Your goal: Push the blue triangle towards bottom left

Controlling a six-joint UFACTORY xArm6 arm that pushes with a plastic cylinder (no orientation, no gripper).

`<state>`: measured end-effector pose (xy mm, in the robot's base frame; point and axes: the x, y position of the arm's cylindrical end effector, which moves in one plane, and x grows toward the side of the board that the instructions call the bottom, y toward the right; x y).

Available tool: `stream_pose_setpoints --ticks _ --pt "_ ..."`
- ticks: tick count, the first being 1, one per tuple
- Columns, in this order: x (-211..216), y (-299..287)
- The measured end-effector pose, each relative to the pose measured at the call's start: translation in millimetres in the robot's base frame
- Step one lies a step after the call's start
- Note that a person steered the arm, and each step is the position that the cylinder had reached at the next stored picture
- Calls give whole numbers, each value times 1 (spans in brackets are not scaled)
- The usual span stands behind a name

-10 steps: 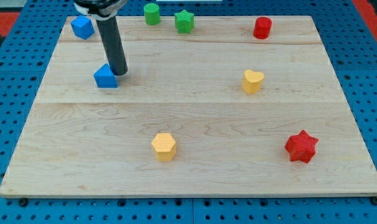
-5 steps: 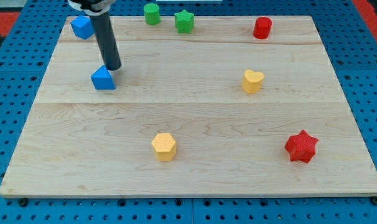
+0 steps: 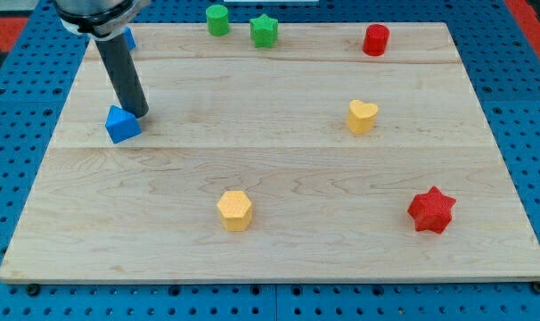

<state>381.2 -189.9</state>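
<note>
You get bright, even overhead light; the pale wooden board [image 3: 279, 169] is sharp throughout, block shadows small and soft, no glare.

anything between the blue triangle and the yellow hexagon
No. In the camera view only bare board lies between the blue triangle and the yellow hexagon. My tip sits at the triangle's upper right.

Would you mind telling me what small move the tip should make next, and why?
Probably keep sliding my tip toward the view's bottom left. It sits against the upper-right side of the blue triangle, so the push line already points the right way, and the triangle is still in the upper half of the wooden board, short of that corner.
</note>
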Motion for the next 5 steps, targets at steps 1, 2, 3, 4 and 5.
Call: stream_pose_setpoints --ticks 1,2,3,4,5 --pt "-3 -24" --pt "0 -29" --pt "18 -29" --pt "36 -29" --pt "54 -29"
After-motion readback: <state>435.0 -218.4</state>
